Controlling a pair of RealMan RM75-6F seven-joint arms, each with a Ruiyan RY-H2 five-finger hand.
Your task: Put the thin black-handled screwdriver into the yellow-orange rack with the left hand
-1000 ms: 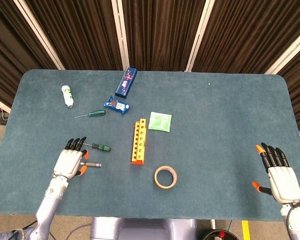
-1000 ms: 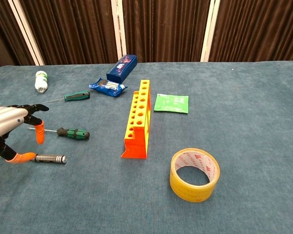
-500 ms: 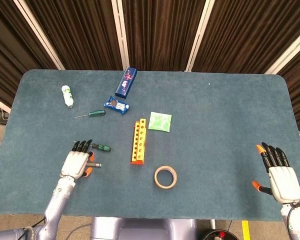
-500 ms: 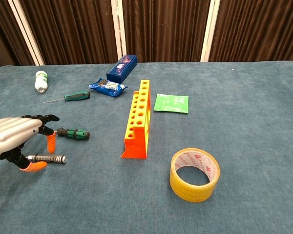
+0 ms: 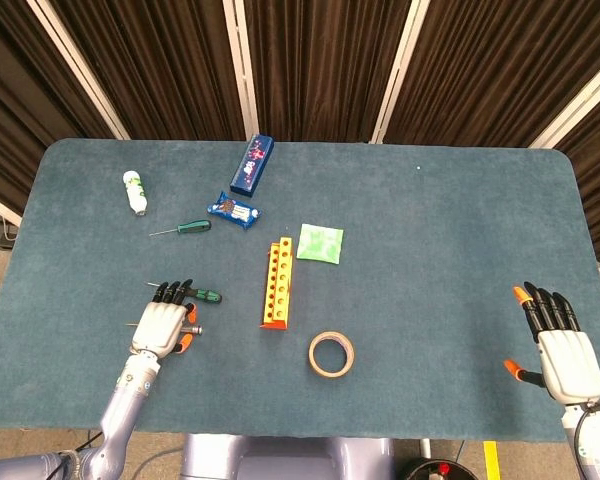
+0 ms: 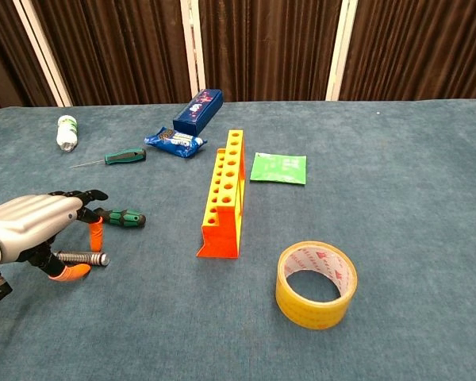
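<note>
Here the left hand hovers palm-down, fingers spread, gripping nothing, over the thin black-handled screwdriver, which lies flat on the table partly under it. A green-handled screwdriver lies at its fingertips. Rack stands to the right, well apart. Right hand is open, fingers extended, holding nothing.

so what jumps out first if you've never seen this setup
The orange rack standing mid-table, with a roll of tape just in front of it. Then the left hand at the near left, hovering over two screwdrivers, while the right hand sits open at the far right edge.
</note>
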